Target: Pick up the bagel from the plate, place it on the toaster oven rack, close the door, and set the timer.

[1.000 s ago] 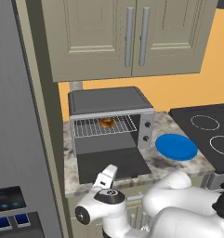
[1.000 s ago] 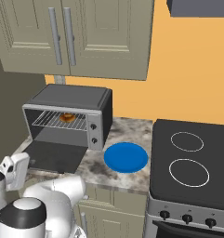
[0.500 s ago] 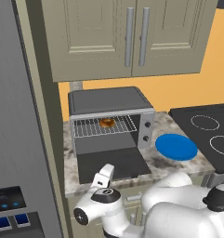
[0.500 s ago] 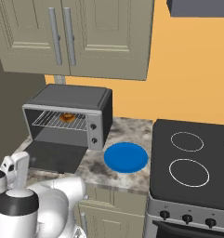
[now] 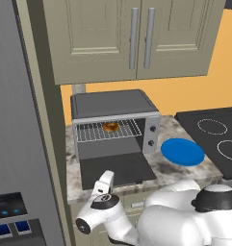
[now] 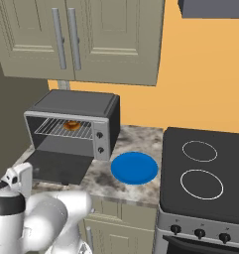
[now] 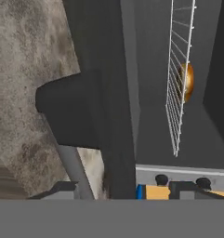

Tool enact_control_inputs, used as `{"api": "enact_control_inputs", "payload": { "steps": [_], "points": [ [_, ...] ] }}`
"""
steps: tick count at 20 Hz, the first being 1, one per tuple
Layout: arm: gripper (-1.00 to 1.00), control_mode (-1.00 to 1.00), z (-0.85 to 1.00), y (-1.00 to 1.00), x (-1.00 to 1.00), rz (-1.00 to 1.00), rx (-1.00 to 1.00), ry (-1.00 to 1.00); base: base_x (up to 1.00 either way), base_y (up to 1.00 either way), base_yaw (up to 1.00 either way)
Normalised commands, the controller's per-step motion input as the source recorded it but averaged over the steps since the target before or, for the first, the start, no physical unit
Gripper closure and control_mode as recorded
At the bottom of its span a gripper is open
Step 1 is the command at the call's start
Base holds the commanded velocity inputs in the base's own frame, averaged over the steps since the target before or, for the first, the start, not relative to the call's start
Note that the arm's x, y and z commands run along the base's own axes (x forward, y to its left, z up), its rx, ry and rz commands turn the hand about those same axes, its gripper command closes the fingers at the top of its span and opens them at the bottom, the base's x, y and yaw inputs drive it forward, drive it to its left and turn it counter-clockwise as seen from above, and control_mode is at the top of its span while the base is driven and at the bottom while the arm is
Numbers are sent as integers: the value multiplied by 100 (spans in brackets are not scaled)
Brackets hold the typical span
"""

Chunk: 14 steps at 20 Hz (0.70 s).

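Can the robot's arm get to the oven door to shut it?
Probably yes. The door lies open and flat on the counter, and the end effector sits at its front edge. Nothing stands between them. The bagel is on the toaster oven rack, inside and clear of the door's swing.

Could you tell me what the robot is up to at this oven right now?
The bagel already sits on the rack inside the toaster oven, and the blue plate on the counter is bare. The door lies folded down, open. The arm is low at the counter's front edge, its hand near the door's front left corner, holding nothing that the views show. Closing the door and setting the timer are not yet done.
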Motion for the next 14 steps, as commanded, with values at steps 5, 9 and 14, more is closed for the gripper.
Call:
{"api": "enact_control_inputs", "payload": {
  "steps": [5, 9, 14],
  "points": [
    [-100, -100, -33, 21, 22, 0, -4, -11, 0, 0, 0],
    [-100, -100, -14, 20, 9, 0, -3, -10, 0, 0, 0],
    [-100, -100, 10, 3, 0, 0, -2, -3, 0, 0, 0]
  ]
}}
